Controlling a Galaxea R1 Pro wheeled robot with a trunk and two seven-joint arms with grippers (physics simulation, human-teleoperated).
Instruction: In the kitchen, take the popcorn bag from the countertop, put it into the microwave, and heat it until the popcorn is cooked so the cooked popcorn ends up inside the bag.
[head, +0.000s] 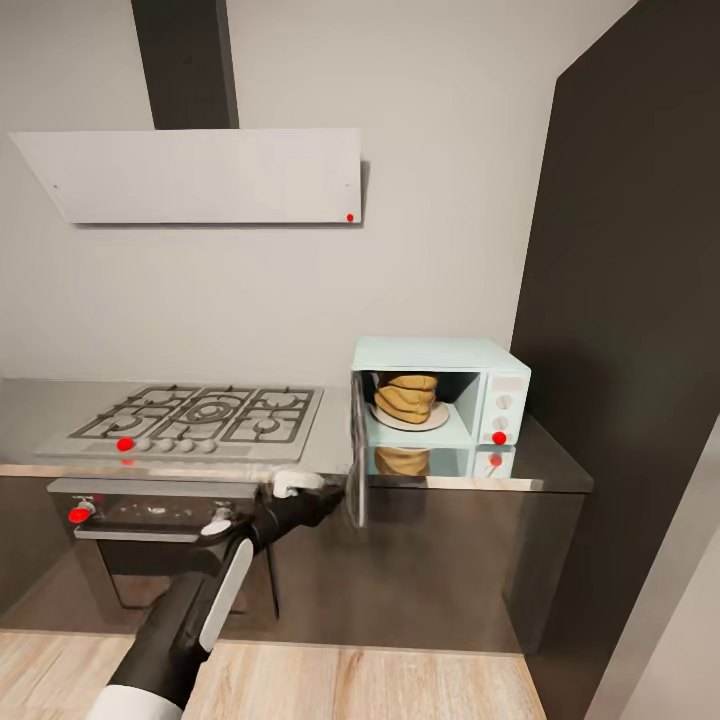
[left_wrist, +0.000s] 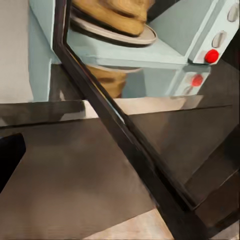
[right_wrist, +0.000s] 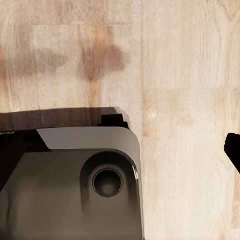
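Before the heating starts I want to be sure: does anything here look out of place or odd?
The microwave door stands wide open, swung out past the countertop edge, with the popcorn bag already on the plate inside. The left gripper is beside the door. Nothing looks spilled or damaged.

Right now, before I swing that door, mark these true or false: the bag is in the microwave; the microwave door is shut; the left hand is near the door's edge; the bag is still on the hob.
1. The popcorn bag sits inside the microwave on its white plate. True.
2. The microwave door is shut. False: it stands open, swung out toward the robot.
3. The left hand is close to the door's lower edge. True.
4. The bag rests on the gas hob. False: it is in the microwave cavity, and the hob's grates are bare.
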